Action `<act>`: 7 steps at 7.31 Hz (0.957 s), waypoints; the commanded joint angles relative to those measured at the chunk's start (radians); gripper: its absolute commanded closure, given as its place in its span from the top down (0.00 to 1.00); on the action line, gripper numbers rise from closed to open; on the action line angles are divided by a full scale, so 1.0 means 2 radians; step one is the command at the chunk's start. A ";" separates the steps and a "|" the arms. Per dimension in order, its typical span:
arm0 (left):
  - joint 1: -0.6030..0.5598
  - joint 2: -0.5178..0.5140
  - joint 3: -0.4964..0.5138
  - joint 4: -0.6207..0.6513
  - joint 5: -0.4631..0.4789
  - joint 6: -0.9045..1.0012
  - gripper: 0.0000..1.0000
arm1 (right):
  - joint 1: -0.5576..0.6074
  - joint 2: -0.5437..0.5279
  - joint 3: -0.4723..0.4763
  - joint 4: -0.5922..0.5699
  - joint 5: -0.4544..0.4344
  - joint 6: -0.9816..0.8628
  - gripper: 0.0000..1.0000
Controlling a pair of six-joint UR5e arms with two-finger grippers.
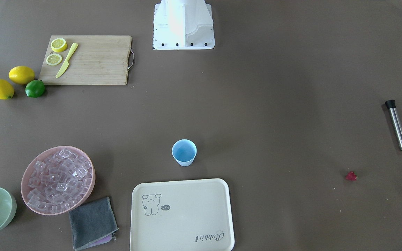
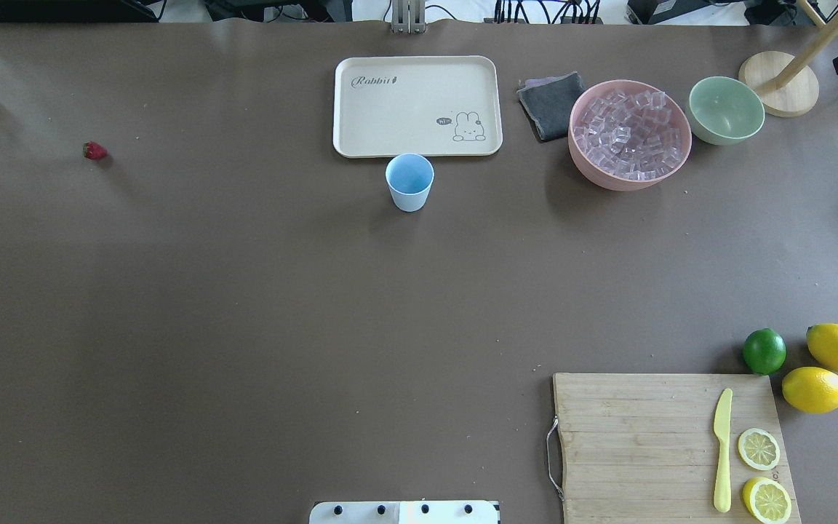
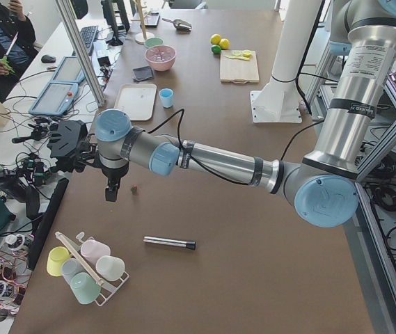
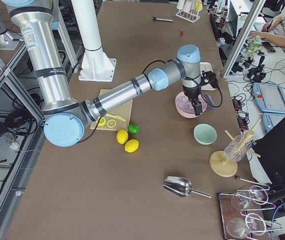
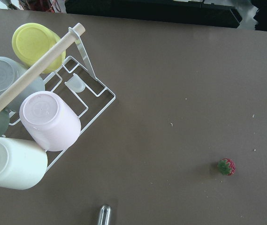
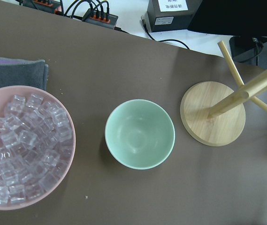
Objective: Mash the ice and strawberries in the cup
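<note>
The cup point(image 2: 409, 182) is standing upright on the tabletop point(image 2: 244, 306). The ice point(image 2: 630, 135) is lying heaped in a pink bowl point(image 2: 612, 180) near the cup, on its right. The strawberry point(image 2: 94, 151) is lying well apart from the cup, on its left. The left tool point(image 3: 112, 191) is hanging near the strawberry and the right tool point(image 4: 198, 107) beside the bowl. I cannot tell how far either is gaping.
</note>
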 commanded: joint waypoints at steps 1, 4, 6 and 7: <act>0.000 0.006 -0.010 0.000 0.003 0.001 0.98 | -0.078 0.059 -0.009 0.001 -0.057 0.118 1.00; 0.006 0.004 -0.005 0.000 0.004 0.001 0.98 | -0.149 0.093 -0.073 0.100 -0.116 0.265 1.00; 0.006 0.007 -0.010 -0.001 0.004 0.000 0.98 | -0.161 0.095 -0.153 0.205 -0.141 0.302 1.00; 0.006 0.008 -0.008 -0.012 0.004 -0.001 0.98 | -0.167 0.097 -0.162 0.207 -0.147 0.332 1.00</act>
